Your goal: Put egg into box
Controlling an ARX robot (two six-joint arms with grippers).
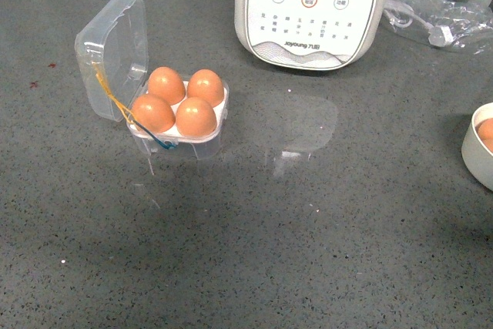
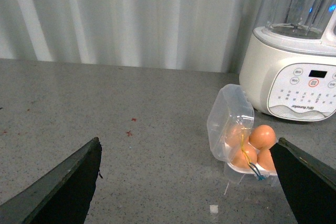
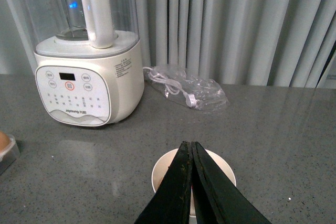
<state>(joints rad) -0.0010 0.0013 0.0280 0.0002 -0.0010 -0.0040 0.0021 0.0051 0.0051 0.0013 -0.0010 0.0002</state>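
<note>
The clear egg box (image 1: 127, 59) stands open on the grey counter, lid tilted up at its left. All the holes of its white tray (image 1: 219, 110) hold brown eggs (image 1: 152, 112), several in all. Yellow and blue bands hang at the hinge side. The box also shows in the left wrist view (image 2: 230, 121). My left gripper (image 2: 189, 182) is open and empty, above the counter short of the box. My right gripper (image 3: 189, 148) is shut and empty above the white bowl (image 3: 223, 169). Neither arm shows in the front view.
The white cooker (image 1: 308, 9) stands at the back. A plastic bag with a cable (image 1: 435, 13) lies to its right. The white bowl (image 1: 476, 148) at the right edge holds a brown egg (image 1: 486, 130).
</note>
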